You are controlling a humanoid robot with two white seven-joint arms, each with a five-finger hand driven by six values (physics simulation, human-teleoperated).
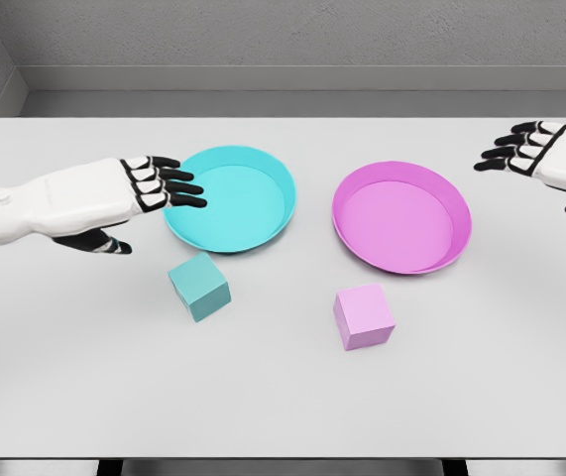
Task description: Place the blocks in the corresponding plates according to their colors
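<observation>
pink block (364,316), teal block (200,286), both off plates

- The left white robot arm (25,208) is cut off by the picture's left edge.
- The right white five-finger hand (550,157) is cut at the right edge.
- The round cyan plate (253,198) has its left rim partly covered by the left hand's black fingertips (178,185).
</observation>
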